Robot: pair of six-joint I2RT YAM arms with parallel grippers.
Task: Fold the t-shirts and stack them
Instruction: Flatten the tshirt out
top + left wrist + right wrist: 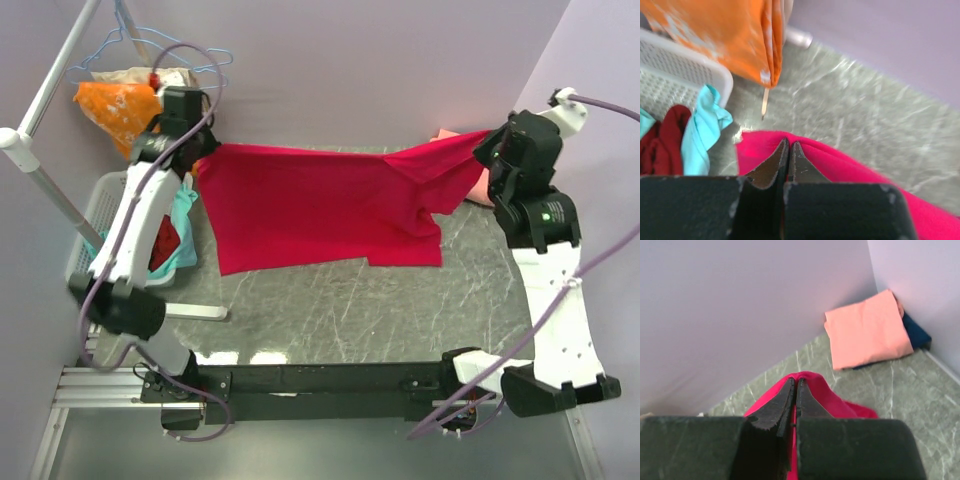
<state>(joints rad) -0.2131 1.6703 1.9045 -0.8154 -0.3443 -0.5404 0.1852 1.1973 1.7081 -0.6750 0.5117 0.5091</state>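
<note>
Above the far half of the grey marbled tabletop (350,320) hangs a large crimson-red short-sleeved t-shirt (320,205), its far edge lifted and running close along the lilac back wall (350,70). Bare marble lies between the near hem and the arm bases. The left gripper (789,146) is pinched tight on the shirt's far left corner, just beside a white perforated plastic basket (95,225) and an orange white-blotched cloth (118,108). The right gripper (796,384) is clamped on the far right corner. A folded salmon-pink tee (867,330) rests on a dark blue tee (917,332) in the far right corner of the table, beyond that gripper.
</note>
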